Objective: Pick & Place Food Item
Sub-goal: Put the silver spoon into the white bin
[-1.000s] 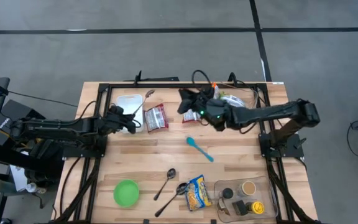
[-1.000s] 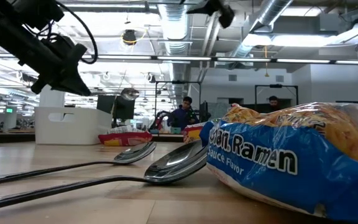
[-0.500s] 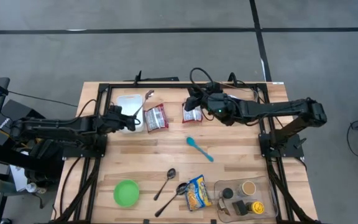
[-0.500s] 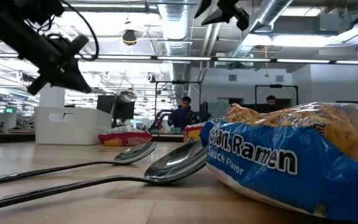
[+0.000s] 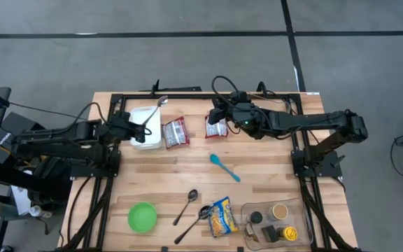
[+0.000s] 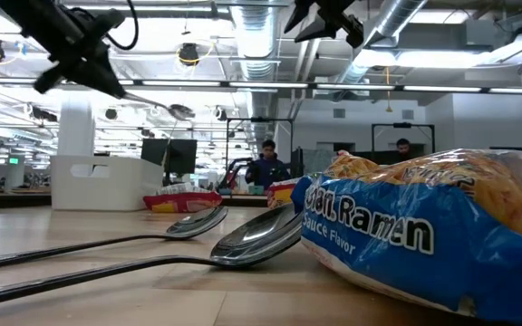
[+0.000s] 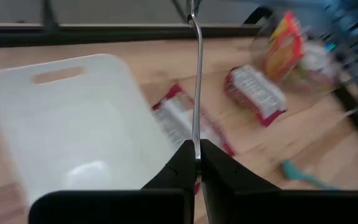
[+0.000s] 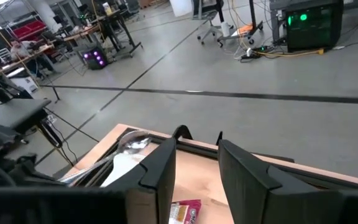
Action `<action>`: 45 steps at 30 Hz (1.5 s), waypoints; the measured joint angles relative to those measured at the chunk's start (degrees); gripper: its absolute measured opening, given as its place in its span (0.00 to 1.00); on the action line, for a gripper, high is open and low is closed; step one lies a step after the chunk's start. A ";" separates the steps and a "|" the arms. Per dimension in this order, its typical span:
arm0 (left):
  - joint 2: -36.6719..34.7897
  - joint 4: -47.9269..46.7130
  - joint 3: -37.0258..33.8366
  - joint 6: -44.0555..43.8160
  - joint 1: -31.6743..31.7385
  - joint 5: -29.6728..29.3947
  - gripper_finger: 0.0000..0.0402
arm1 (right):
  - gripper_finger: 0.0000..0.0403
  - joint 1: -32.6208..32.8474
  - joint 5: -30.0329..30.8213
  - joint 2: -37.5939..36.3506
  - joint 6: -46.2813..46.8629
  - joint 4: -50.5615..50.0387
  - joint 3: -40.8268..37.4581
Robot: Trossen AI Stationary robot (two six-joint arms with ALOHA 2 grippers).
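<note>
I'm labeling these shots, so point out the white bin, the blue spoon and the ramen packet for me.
white bin (image 5: 145,117), high view, on its bare floor.
blue spoon (image 5: 225,168), high view, middle of its handle.
ramen packet (image 6: 406,231), low view, on its blue printed front.

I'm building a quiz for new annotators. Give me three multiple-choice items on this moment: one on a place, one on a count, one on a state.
1. Where is the round green bowl?
A. Near front-left corner
B. Inside the white bin
C. Beside the right gripper

2. How many metal spoons lie flat on the wooden table?
A. None
B. Two
C. Four

3. What is the left gripper doing?
A. Open, empty
B. Shut on a metal spoon
C. Shut on a teal spoon

Answers:
1 A: the high view shows it there.
2 B: two lie beside the blue ramen packet.
3 B: the left wrist view shows the fingers pinching its handle.
</note>
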 joint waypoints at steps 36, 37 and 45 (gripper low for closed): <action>14.29 -19.39 -0.02 -6.43 0.02 1.52 0.01 | 0.29 -0.06 -1.44 0.04 -0.11 -0.90 0.00; 14.08 -18.48 -0.86 -6.41 0.02 1.44 0.01 | 0.29 -0.06 -1.61 0.04 -0.11 -1.07 0.00; 13.13 -13.94 -6.38 -6.31 0.01 1.31 0.01 | 0.29 -0.06 -2.67 0.04 -0.13 -1.55 0.00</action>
